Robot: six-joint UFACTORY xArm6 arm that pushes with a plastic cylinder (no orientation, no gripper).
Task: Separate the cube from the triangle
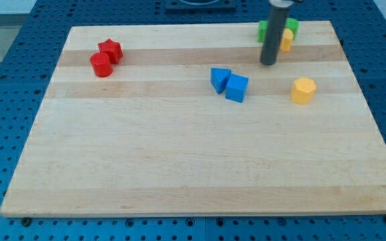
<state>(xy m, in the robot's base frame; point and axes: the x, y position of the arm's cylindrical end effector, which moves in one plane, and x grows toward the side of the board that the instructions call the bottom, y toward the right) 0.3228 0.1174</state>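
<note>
A blue cube (pixel 237 88) and a blue triangle (pixel 220 79) lie touching each other just right of the board's middle, the triangle on the cube's upper left. My tip (pixel 268 63) rests on the board to the upper right of the cube, a short gap away from both blue blocks.
A yellow hexagonal block (pixel 303 90) sits right of the cube. A green block (pixel 289 27) and a yellow block (pixel 286 41) sit behind the rod near the view's top edge. A red star (pixel 111 50) and a red cylinder (pixel 101 65) touch at upper left. The wooden board (pixel 193 167) has blue pegboard around it.
</note>
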